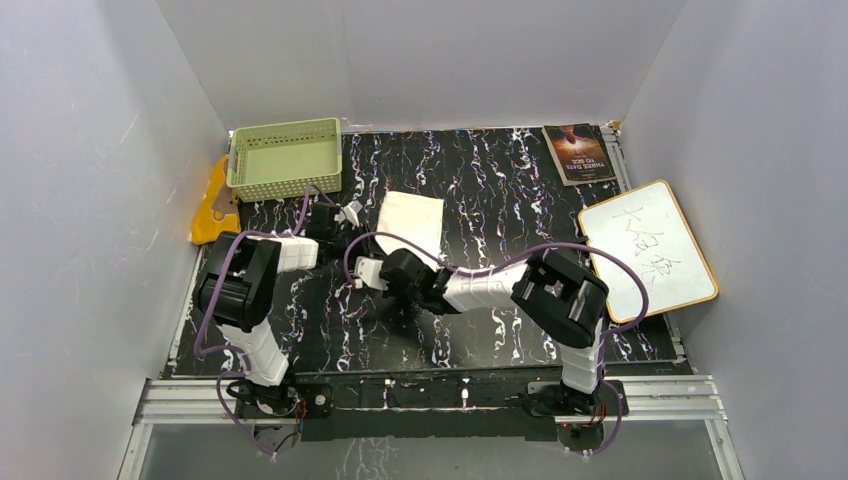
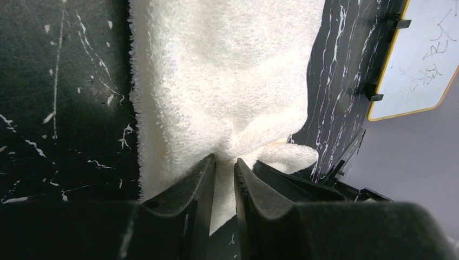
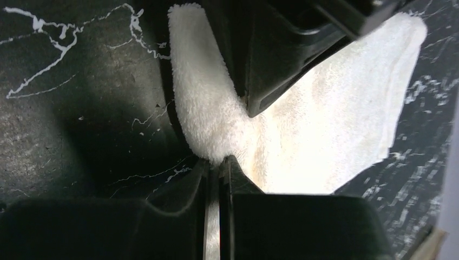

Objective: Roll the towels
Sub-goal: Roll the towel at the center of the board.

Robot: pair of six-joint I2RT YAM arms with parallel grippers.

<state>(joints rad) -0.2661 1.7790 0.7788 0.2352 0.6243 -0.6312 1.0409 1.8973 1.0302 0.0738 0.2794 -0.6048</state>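
Note:
The cream-white towel (image 1: 413, 222) lies on the black marbled table, its near edge lifted and puckered. My left gripper (image 2: 224, 161) is slightly open and opening at that near edge, letting go of the cloth between its fingers. My right gripper (image 3: 218, 161) is shut on the same towel (image 3: 319, 130) at a corner close by, where the cloth bunches into a fold. Both grippers meet at the towel's near left corner (image 1: 365, 250). An orange-yellow object (image 1: 212, 205) lies at the far left, partly hidden behind the basket.
A pale green slotted basket (image 1: 286, 157) stands at the back left. A book (image 1: 578, 152) lies at the back right. A whiteboard with a yellow frame (image 1: 648, 248) lies at the right, also in the left wrist view (image 2: 419, 65).

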